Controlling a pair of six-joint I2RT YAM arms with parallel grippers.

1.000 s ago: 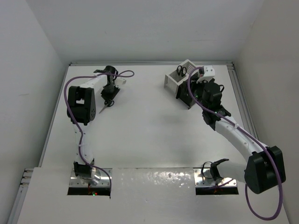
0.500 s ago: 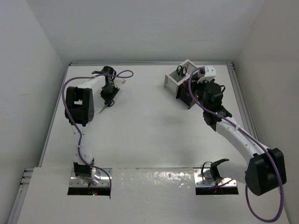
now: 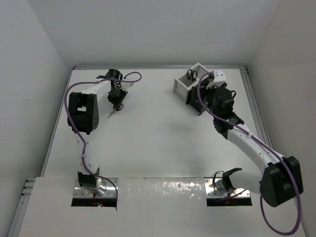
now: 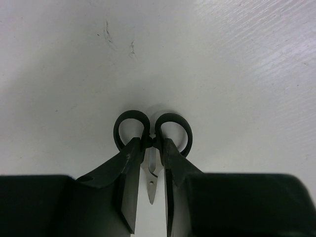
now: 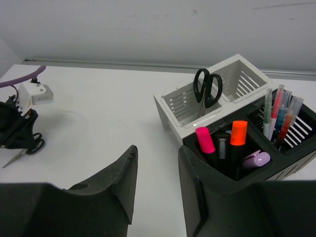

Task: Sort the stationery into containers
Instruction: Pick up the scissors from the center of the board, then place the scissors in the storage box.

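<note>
White bench (image 3: 158, 143), top view: joined white box (image 3: 183, 85) + black box (image 3: 194, 103) at far R. Stowed scissors (image 3: 191, 75) stand in the white one. R arm (image 3: 247, 140) covers most of the black box. L hand (image 3: 116, 100) sits far L, well apart from the boxes, w/ loose scissors (image 3: 111, 113) poking out under it. Only unsorted item I can find.

L wrist view: L hand closed on loose scissors at the neck, just below the handle loops. Blade runs back btwn the fingers (image 4: 129, 170). Lifted or resting on the bench: can't tell.

R wrist view: R hand (image 5: 155, 163) jaws apart, nothing btwn them, held high, short of the black box. Pink highlighter (image 5: 203, 139) + orange highlighter (image 5: 238, 133) upright, purple highlighter (image 5: 256, 159) lying over, all in one compartment. Pens (image 5: 279, 113) in the next. Stowed scissors upright in the white box, handles up.

Judgement: nearly done. Left to do: carry loose scissors across to the boxes, drop in.
</note>
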